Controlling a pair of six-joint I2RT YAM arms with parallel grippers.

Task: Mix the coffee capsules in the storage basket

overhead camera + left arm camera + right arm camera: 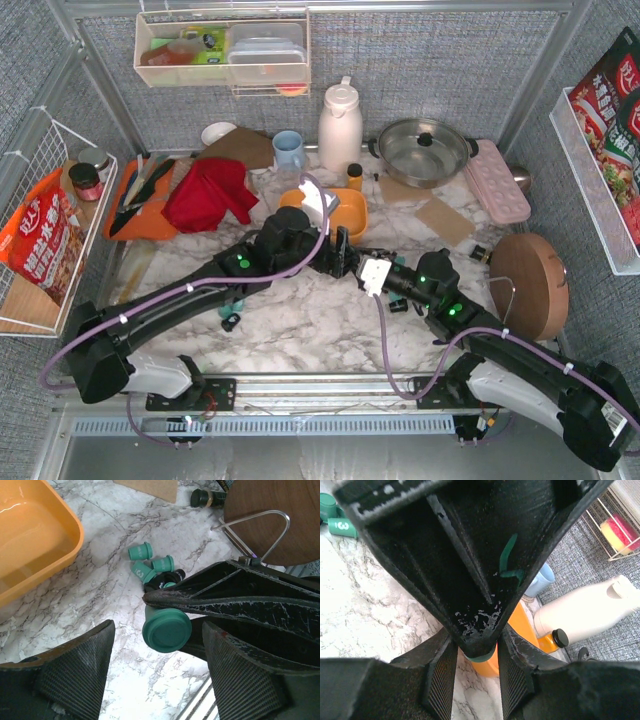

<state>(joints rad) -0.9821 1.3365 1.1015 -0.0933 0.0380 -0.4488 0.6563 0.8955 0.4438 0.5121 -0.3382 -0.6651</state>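
Your task looks early. The storage basket (35, 535), upper left of the left wrist frame, shows no pods in its visible part. The coffee capsules (150, 565) lie loose on the marble table (100, 595), frame centre. The right gripper (476, 675) is clamped on one teal capsule (167, 632). The left gripper (158, 627) has its fingers apart.

On my left wrist feed the basket (35, 540) at ten o'clock is orange-yellow, the table (100, 605) white marble with grey veins. The nearest capsule (166, 630) is teal; the loose capsules (140, 551) at twelve are teal, one black. The round board (270, 495) at two is brown.
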